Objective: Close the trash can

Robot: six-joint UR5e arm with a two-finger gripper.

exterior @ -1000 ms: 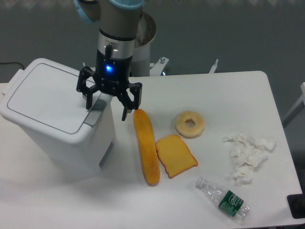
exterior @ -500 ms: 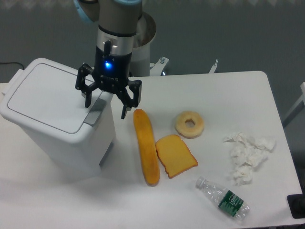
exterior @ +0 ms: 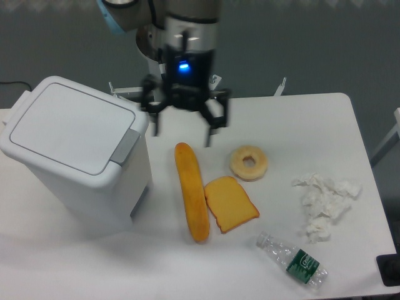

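Observation:
The trash can (exterior: pixel 75 159), a large white boxy bin, stands at the left of the table. Its flat lid (exterior: pixel 69 125) lies down on the body, with the grey latch tab (exterior: pixel 127 145) at the right front corner. My gripper (exterior: pixel 182 132) hangs open to the right of the bin, apart from it, above the far end of the long bread roll. Nothing sits between its black fingers (exterior: pixel 209 131).
A long bread roll (exterior: pixel 191 190), a toast slice (exterior: pixel 230 203) and a bagel (exterior: pixel 249 162) lie mid-table. Crumpled white tissues (exterior: pixel 325 203) and a plastic bottle (exterior: pixel 294 260) are at the right. The table's right edge runs near the tissues.
My gripper has left the bin's latch corner and swung right, away from the trash can. The lid stays down.

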